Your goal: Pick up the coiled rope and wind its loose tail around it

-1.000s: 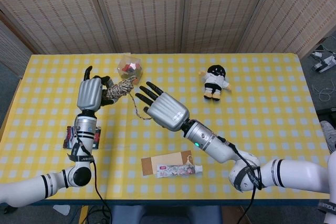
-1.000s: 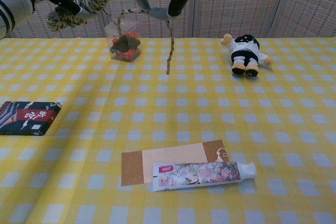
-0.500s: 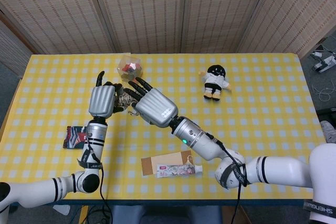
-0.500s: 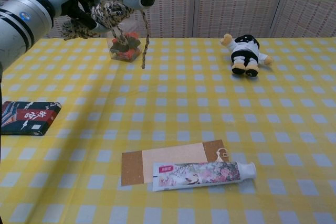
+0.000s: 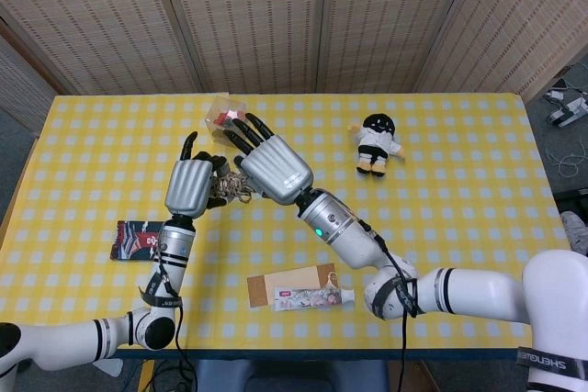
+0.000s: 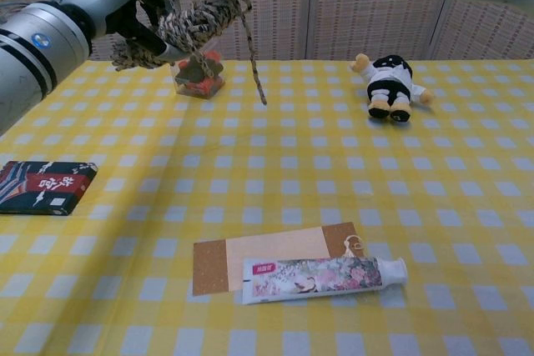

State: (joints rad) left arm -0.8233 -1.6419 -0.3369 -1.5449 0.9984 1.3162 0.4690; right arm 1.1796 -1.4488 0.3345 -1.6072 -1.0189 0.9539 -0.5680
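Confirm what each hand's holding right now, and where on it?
Left hand grips the coiled rope around one end of the bundle. Right hand holds the loose tail near the coil, its free end dangling.

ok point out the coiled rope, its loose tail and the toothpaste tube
coiled rope [image 6: 196, 24], chest view, middle of the bundle
loose tail [image 6: 254, 71], chest view, hanging strand partway down
toothpaste tube [image 6: 315, 276], chest view, flowered body

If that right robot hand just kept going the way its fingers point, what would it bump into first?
Probably the woven screen behind the table: the right robot hand points toward the table's far side with its fingertips just short of it. The hand looks raised, so it should pass above the small clear box of red bits.
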